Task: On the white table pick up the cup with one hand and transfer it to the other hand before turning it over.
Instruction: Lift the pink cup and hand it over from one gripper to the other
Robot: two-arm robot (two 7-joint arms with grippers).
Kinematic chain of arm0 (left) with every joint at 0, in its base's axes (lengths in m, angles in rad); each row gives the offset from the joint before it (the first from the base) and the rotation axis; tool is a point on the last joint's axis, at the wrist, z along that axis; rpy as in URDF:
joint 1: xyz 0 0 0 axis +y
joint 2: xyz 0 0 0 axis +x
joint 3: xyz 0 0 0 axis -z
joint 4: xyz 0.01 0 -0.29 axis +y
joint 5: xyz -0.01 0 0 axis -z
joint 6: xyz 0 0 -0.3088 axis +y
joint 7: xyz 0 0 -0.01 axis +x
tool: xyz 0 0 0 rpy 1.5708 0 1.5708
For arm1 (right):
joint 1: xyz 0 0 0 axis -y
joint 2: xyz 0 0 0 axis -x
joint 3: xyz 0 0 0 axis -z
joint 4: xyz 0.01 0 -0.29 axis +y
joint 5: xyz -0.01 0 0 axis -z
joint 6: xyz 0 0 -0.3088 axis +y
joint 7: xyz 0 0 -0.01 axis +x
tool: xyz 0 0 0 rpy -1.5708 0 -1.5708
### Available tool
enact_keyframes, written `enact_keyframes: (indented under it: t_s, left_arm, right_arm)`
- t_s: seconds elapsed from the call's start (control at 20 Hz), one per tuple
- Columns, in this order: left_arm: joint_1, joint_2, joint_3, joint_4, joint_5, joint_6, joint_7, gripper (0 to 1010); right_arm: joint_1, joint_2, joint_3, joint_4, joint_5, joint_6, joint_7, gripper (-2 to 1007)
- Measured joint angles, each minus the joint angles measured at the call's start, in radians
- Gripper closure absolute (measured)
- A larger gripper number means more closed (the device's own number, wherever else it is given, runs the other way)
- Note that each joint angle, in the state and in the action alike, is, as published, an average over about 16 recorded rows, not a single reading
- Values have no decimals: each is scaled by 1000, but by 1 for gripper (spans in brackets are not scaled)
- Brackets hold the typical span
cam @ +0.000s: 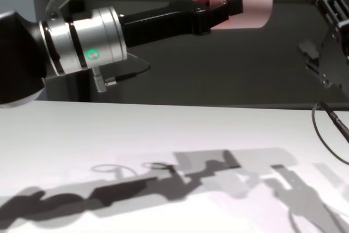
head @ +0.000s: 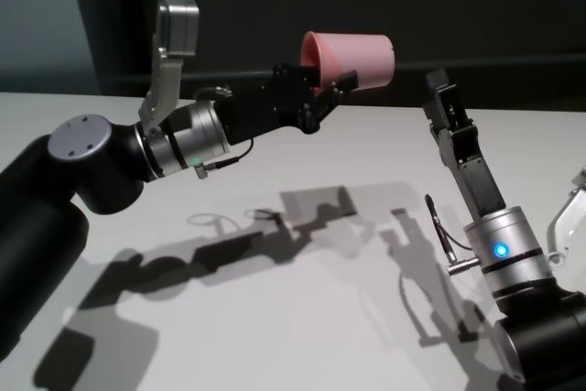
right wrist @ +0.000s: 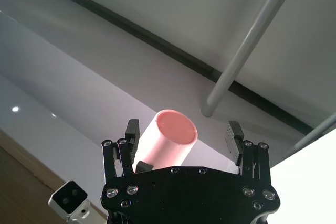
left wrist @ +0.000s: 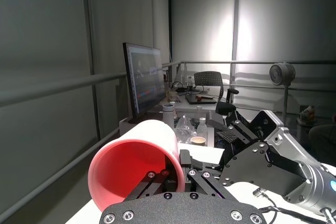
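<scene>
**Cup aloft, handover not yet made**

Pick-up done: plain salmon-pink plastic cup (head: 352, 57), tapered and handleless, held clear above the broad matte white desk (head: 302, 318), lying on its side in mid-air. Clamped at the rim by the left tool (head: 331, 91), one finger inside the mouth and the other against the outer wall, as seen in the left wrist view. Open mouth turned back toward the left arm, closed base pointing toward the right arm.

Right tool (head: 442, 93) raised just beside the cup's base, not touching it in the head and chest views. Jaws standing wide apart, gripping nothing. In the right wrist view, cup base centred between the two spread fingers (right wrist: 234, 136), with a gap on either side; how far the base reaches in between them, impossible to tell.

Nothing but shadows of the two arms on the desk below.

Progress, judged from the present lie of things: first step complete, second step lined up but unfinished. Left to do: right tool closing on the cup body near the base, left tool letting go and backing away, then a turn of the cup. Likely risk at the exchange: smooth tapered wall slipping if the left tool lets go before the right one has a firm grip.
</scene>
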Motion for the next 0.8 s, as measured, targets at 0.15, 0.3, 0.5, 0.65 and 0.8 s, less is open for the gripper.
enact_keyframes:
  t_s: [0.15,0.3,0.5,0.65,0.8]
  left_arm:
    - [0,0,0,0,0,0,0,961]
    - [0,0,0,0,0,0,0,961]
    - [0,0,0,0,0,0,0,961]
    - [0,0,0,0,0,0,0,961]
    - [0,0,0,0,0,0,0,961]
  right_arm:
    - [22,-5,-8,25,26,10,19,1]
    - [43,-9,-14,47,50,18,37,1]
    - [66,-15,-22,73,81,29,57,1]
    - [83,-18,-26,92,103,35,71,1]
    - [97,-22,-30,111,123,40,83,1]
